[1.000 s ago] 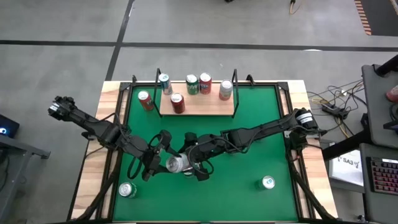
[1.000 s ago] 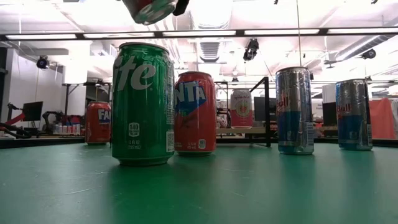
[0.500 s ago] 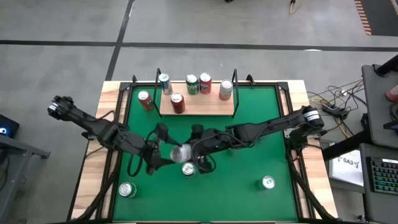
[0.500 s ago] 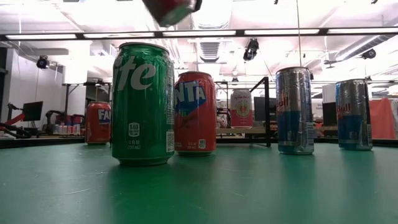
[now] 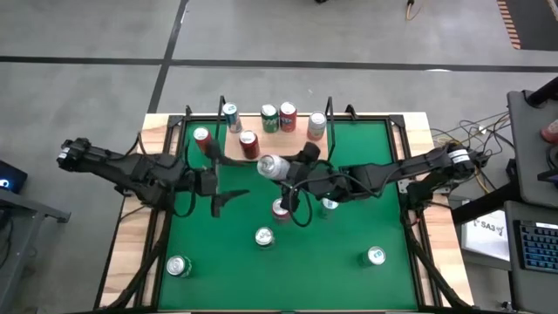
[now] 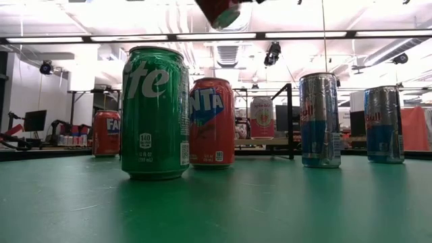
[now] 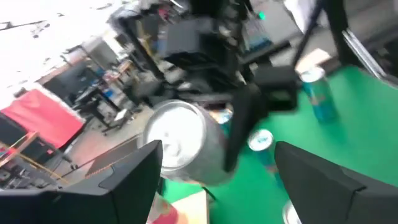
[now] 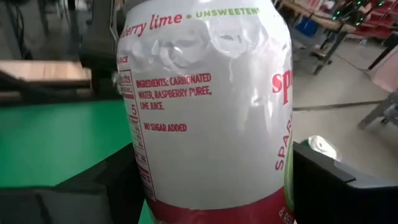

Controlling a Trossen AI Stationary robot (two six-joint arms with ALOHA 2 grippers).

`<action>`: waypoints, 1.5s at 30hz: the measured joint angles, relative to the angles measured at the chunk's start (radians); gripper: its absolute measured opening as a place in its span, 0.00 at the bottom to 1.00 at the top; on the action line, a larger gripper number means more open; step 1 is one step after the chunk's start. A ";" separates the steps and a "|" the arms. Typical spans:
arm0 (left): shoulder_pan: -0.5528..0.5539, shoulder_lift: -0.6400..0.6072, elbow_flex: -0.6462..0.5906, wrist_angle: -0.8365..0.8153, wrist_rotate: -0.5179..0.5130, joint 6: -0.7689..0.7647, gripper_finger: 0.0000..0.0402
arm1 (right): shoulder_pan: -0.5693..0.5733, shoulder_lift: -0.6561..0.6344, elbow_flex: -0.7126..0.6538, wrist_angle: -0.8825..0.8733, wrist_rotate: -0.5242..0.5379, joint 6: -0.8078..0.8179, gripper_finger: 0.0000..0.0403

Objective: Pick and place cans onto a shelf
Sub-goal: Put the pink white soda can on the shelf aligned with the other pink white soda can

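Silver-white, with pink lettering, the raspberry-lime can point(image 8: 205, 112) sits clamped between the right gripper point(image 5: 281, 172) fingers, lifted off the table and tipped on its side just in front of the shelf point(image 5: 277, 146). On that light-wood shelf stand a teal-and-white can, a red can point(image 5: 248, 143), a green can point(image 5: 269, 118), another red can point(image 5: 288, 116) and a pale can point(image 5: 316, 126). The left gripper point(image 5: 218, 181) hangs in front of the shelf's left end, its fingers spread apart and holding nothing. Well in front of the shelf, on the green table point(image 5: 349, 279), a green can point(image 5: 179, 266) stands near the left corner.
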State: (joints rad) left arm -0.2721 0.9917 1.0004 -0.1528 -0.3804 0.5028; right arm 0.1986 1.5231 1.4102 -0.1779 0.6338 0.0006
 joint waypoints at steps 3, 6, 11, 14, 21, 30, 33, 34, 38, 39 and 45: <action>0.042 -0.032 -0.082 0.104 -0.001 -0.018 0.72 | 0.001 -0.015 -0.088 0.173 0.035 -0.015 0.71; 0.063 -0.079 -0.181 0.263 -0.004 -0.058 0.72 | 0.002 -0.020 -0.185 0.445 0.140 -0.066 0.71; 0.080 -0.088 -0.349 0.657 -0.001 -0.121 0.72 | 0.000 0.035 -0.320 0.972 0.167 -0.257 0.71; 0.087 -0.063 -0.400 0.828 -0.001 -0.111 0.72 | 0.000 0.084 -0.348 1.176 0.153 -0.376 0.71; 0.127 0.019 -0.372 0.879 0.005 -0.120 0.72 | -0.003 0.147 -0.295 1.230 0.205 -0.492 0.71; 0.163 0.166 -0.278 0.881 0.016 -0.131 0.72 | -0.003 0.161 -0.259 1.202 0.247 -0.537 0.71; 0.171 0.192 -0.266 0.883 0.032 -0.147 0.72 | -0.003 0.161 -0.259 1.200 0.262 -0.545 0.71; 0.174 0.200 -0.261 0.892 0.034 -0.155 0.72 | -0.003 0.161 -0.259 1.201 0.267 -0.549 0.71; 0.189 0.226 -0.246 0.910 0.042 -0.173 0.72 | -0.004 0.161 -0.259 1.201 0.275 -0.549 0.71; 0.192 0.230 -0.243 0.911 0.051 -0.176 0.72 | -0.005 0.161 -0.259 1.203 0.275 -0.546 0.71; 0.203 0.259 -0.241 0.955 0.087 -0.198 0.72 | -0.009 0.161 -0.259 1.201 0.283 -0.532 0.71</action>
State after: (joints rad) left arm -0.0687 1.2503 0.7593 0.8018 -0.2934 0.3048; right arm 0.1898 1.6836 1.1511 1.0235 0.9173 -0.5315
